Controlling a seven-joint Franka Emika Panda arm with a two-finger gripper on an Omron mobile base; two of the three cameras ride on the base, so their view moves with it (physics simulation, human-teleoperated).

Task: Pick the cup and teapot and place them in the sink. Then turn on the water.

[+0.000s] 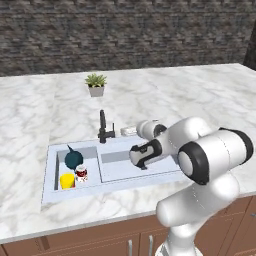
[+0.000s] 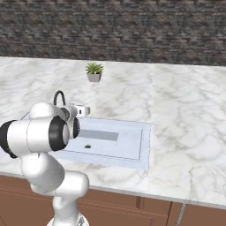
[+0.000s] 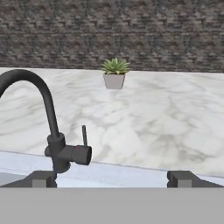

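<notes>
Down in the small side basin of the sink (image 1: 50, 172) sit the cup (image 1: 67, 180) and the teapot (image 1: 73, 159), close together with a red-and-white can (image 1: 81, 173) just beside them. Judging from that, the placing half of the task looks done: both things are off the bench (image 1: 150, 95) and inside the sink walls. Whether cup and teapot touch each other I cannot tell.

What is left is the water. No stream runs from the faucet (image 3: 46, 118); its spout curves away over the basin, and its thin lever (image 3: 84, 135) stands upright beside the neck. The larger main basin holds nothing but its drain hole.

At the faucet's front, the end effector (image 3: 111, 178) faces the black body, its two fingertips spread as wide apart as they seem to go and gripping nothing. The faucet base sits near the left fingertip, off to the side rather than between the two. My guess is that the arm is lining up on the lever, so the last step is begun in approach but not carried out.

A potted plant (image 3: 115, 73) stands well back on the bench. No brand, label or legible writing shows on anything; the can's markings are too small to read.
</notes>
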